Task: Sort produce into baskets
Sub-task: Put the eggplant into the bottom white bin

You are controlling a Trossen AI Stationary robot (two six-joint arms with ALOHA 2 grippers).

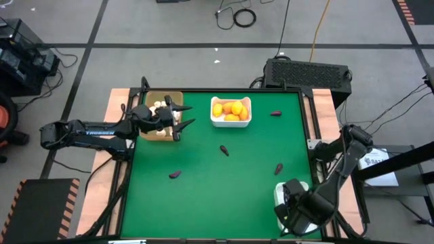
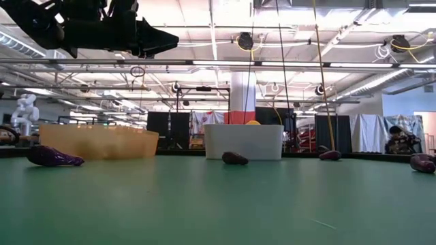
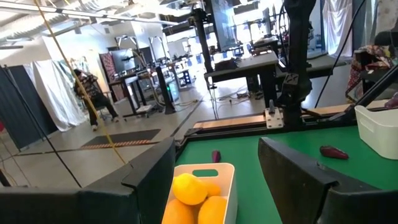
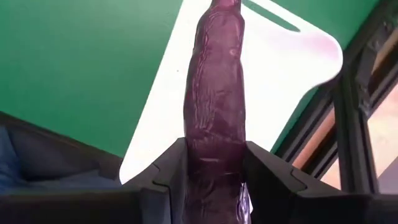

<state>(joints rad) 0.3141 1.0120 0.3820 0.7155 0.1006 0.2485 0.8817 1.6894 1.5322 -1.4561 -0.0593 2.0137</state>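
the right wrist view is showing what no other view does: the right gripper (image 4: 214,165) is clenching a long dark purple eggplant (image 4: 214,93) between its fingers, above a white bin (image 4: 273,68) at the table's near right corner. from above, the right gripper (image 1: 298,207) is covering most of that white bin (image 1: 279,193). the left gripper (image 1: 178,116) is hovering with fingers spread apart and nothing between them, beside the tan tray (image 1: 150,135) holding white bulbs (image 1: 159,106). its own wrist view is looking out level across the table and room, with the second white bin (image 3: 214,169) of orange-yellow fruits (image 3: 189,188) at the bottom. four small purple pieces are lying loose on the green table (image 1: 203,196): one (image 1: 275,113) right of the fruit bin, one (image 1: 224,150) mid-table, one (image 1: 278,168) near the right arm, one (image 1: 175,174) toward the front left. the low view is showing the tray (image 2: 99,141) and fruit bin (image 2: 243,141) side by side.
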